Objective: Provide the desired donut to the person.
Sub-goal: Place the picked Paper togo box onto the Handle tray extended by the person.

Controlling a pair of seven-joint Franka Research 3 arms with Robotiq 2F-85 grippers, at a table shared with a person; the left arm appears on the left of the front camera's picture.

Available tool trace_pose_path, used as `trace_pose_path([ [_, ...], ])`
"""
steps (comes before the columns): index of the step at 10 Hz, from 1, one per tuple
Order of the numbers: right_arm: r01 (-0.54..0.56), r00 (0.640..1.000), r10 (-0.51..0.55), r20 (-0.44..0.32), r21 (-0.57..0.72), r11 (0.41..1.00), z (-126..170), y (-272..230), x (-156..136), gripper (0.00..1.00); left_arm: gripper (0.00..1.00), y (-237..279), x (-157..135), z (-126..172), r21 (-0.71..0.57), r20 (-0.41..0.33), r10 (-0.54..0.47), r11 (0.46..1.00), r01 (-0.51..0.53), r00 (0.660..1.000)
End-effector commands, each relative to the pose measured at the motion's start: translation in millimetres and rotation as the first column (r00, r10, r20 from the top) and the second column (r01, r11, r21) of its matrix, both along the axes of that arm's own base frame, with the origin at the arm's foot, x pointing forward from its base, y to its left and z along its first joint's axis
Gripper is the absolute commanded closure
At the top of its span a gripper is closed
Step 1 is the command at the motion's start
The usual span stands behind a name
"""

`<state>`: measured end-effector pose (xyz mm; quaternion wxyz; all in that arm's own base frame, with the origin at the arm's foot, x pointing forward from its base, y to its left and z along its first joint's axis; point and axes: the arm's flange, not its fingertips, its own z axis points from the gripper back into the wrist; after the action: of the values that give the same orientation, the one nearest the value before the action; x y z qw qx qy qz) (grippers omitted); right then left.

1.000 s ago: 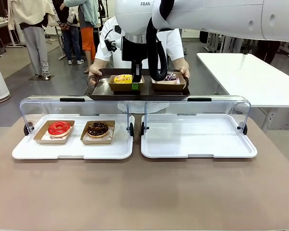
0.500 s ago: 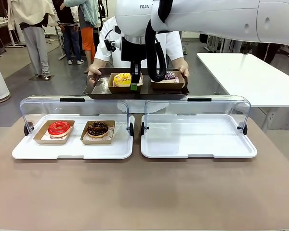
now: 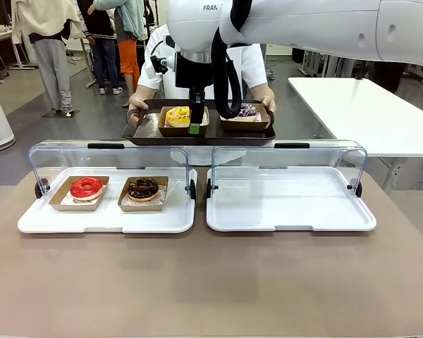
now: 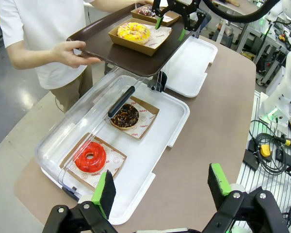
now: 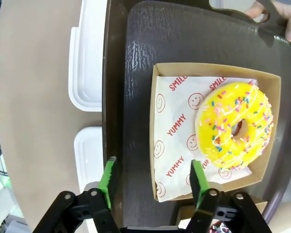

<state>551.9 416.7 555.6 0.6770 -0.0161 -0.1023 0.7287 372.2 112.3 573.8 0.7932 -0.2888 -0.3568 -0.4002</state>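
Change: right end effector (image 5: 153,182) has let go, fingers spread, above yellow donut (image 5: 234,125).
Meaning: donut sits delivered on tray (image 3: 144,132).

The right arm reaches far across the middle, its black, green-padded right pincer (image 3: 194,125) pointing straight down, jaws apart and holding nothing. The left pincer (image 4: 159,188) hangs high, fingers spread wide, also empty. The person's hands (image 3: 137,105) grip from either side, thumbs on top.
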Motion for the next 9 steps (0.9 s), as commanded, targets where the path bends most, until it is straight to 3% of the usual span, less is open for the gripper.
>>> trace_pose_path([
  [1, 0.019, 0.999, -0.019, 0.031, -0.016, 1.000, 4.8, 3.6, 3.9, 0.00, 0.00, -0.9, 0.9, 0.6, -0.001, 0.002, 0.001, 1.000, -0.001, 1.000],
  [5, 0.017, 1.000, -0.018, -0.024, -0.045, 0.999, 17.1, -6.2, -12.2, 0.00, 0.00, -0.9, 0.9, 0.6, -0.001, 0.002, 0.001, 1.000, -0.001, 1.000],
  [7, 0.020, 0.995, -0.025, -0.101, -0.053, 0.998, 43.8, -37.5, -48.2, 0.00, 0.00, -0.9, 0.9, 0.6, -0.001, 0.002, 0.001, 1.000, -0.001, 1.000],
  [9, -0.004, 0.995, 0.000, -0.096, -0.040, 0.999, 67.1, -78.7, -91.9, 0.00, 0.00, -0.9, 0.9, 0.6, -0.001, 0.002, 0.001, 1.000, -0.001, 1.000],
])
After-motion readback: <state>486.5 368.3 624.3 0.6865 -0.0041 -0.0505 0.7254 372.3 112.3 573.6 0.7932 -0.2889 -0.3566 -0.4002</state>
